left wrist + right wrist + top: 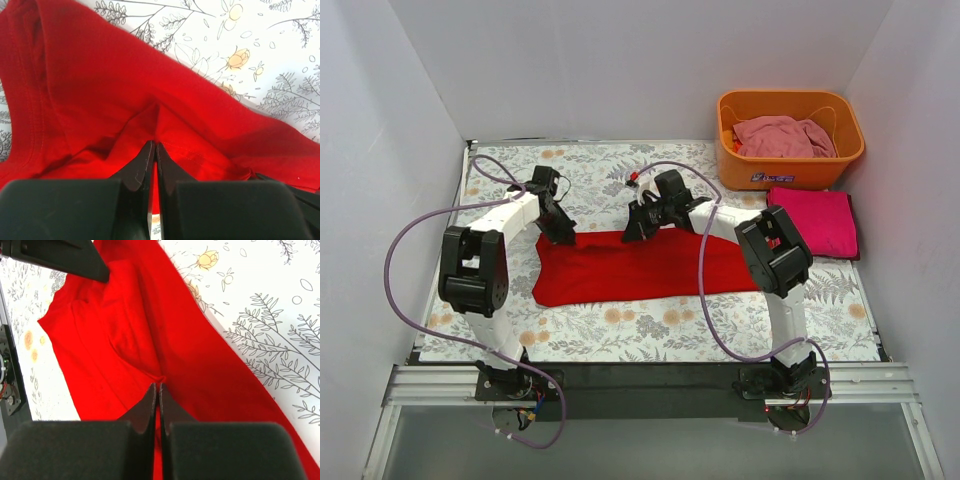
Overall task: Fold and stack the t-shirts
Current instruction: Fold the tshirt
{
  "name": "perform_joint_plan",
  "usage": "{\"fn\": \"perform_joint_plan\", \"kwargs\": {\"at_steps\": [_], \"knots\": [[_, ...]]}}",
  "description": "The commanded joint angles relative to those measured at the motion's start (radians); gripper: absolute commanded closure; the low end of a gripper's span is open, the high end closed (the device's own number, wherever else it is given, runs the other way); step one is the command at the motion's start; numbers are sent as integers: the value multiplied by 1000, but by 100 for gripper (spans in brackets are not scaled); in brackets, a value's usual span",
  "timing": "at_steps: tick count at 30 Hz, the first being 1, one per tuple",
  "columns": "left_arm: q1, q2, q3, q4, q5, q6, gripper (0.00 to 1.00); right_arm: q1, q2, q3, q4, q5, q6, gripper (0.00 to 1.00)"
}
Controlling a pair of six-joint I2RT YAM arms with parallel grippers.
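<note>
1. Two tools pinch the red t-shirt (640, 268) along its far edge: left tool (154, 145) and right tool (156, 386) are each closed tight on a tuck of cloth, likely to carry that edge over in a fold.
2. It lies as a long band across the floral worktop (650, 335), soft, matte, puckered at each pinch, hem stitched.
3. A folded magenta t-shirt (812, 222) rests at right; a pale pink t-shirt (782, 136) sits crumpled in the orange basket (790, 172).
</note>
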Motion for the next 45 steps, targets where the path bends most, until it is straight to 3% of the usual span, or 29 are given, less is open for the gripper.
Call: {"fn": "perform_joint_plan", "kwargs": {"at_steps": [1, 36, 40, 41, 44, 45], "knots": [[-1, -74, 20, -38, -7, 22, 100, 11, -58, -24, 13, -13, -40, 99], [-1, -190, -195, -32, -32, 38, 100, 72, -149, -186, -30, 2, -115, 98], [-1, -198, -220, -29, -18, 46, 97, 77, -153, -185, -51, -16, -120, 86], [-1, -209, -223, -30, -19, 48, 95, 78, -167, -183, -54, -15, -124, 79], [-1, -251, -223, -50, -48, 49, 87, 81, -210, -180, -99, -9, -135, 66], [-1, -264, -221, -62, -62, 49, 80, 81, -224, -182, -111, -6, -137, 63]]}}
